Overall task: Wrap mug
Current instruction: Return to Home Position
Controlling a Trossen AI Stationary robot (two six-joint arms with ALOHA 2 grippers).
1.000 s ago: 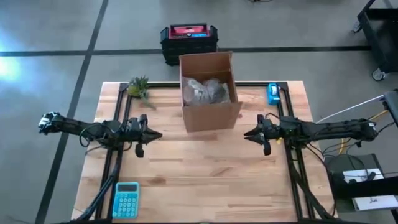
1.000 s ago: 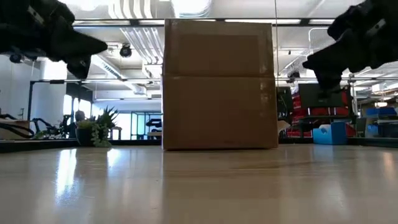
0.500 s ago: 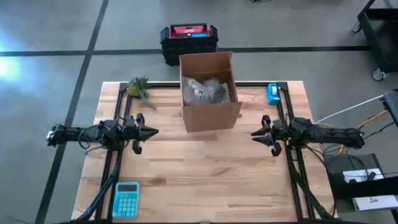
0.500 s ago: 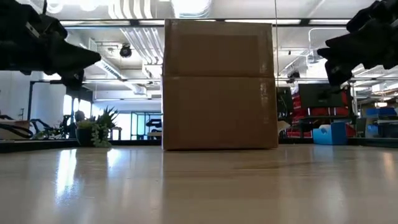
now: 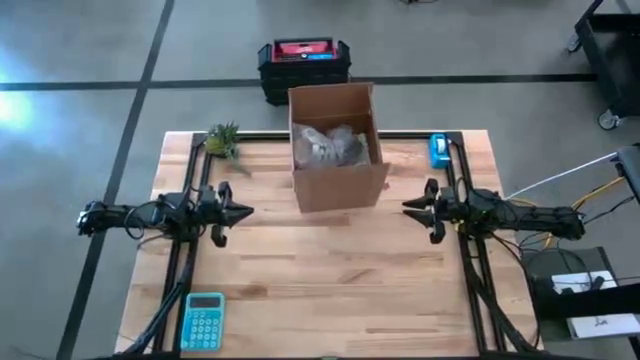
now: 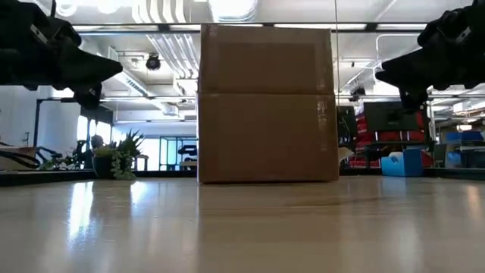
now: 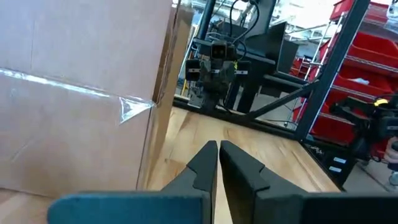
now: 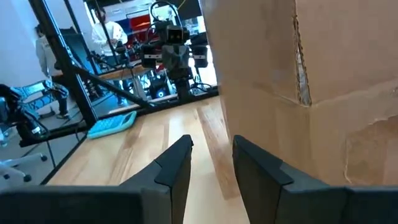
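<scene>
Pale wooden planks make up the table (image 5: 330, 290), seen whole from above. At its 12 o'clock edge stands an open cardboard box (image 5: 340, 188), upright, its flaps raised. In the low view the box's plain front wall hides everything inside it. Beyond the table at 12 o'clock, a black crate (image 5: 303, 65) with a red top sits on the floor.

The left end effector (image 5: 247, 211) hangs at 9 o'clock, pointing toward the centre, well apart from the box. Its wrist view shows the fingers (image 7: 202, 163) pressed almost together, holding nothing. The right end effector (image 5: 407, 206) mirrors it at 3 o'clock, near the box's corner but not touching it. Its fingers (image 8: 177, 163) are spread, with bare table between them. Both arms are cut off at the edges of the low view.

Inside the box lies a bubble-wrapped bundle (image 5: 330, 146); the mug itself cannot be made out under the wrap.

A turquoise calculator (image 5: 203, 320) lies at 7 o'clock, a small plant (image 5: 222, 138) at 11 o'clock, and a blue object (image 5: 438, 150), too small to identify, at 1 o'clock.
</scene>
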